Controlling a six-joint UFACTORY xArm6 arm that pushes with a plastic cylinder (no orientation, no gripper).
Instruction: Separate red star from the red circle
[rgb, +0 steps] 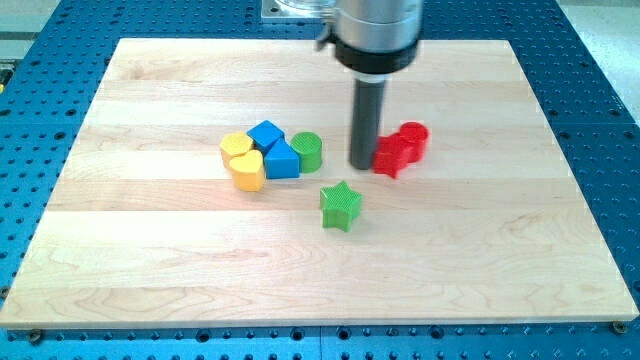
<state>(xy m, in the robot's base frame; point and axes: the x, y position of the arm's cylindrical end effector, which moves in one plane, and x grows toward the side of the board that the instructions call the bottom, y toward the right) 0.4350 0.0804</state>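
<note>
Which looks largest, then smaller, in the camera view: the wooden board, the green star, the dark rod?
1. wooden board, by far the largest.
2. dark rod, with my tip just left of the red star.
3. green star, smallest; it covers only about half as much of the picture as the rod.

Bright, even light falls from overhead. The wooden tabletop (200, 250) shows pale and glare-free, its grain legible. Shadows are soft and short, tucked close under the green star (340, 205) and beside the dark rod (365, 120). Focus is slightly soft throughout, edges undistorted.
</note>
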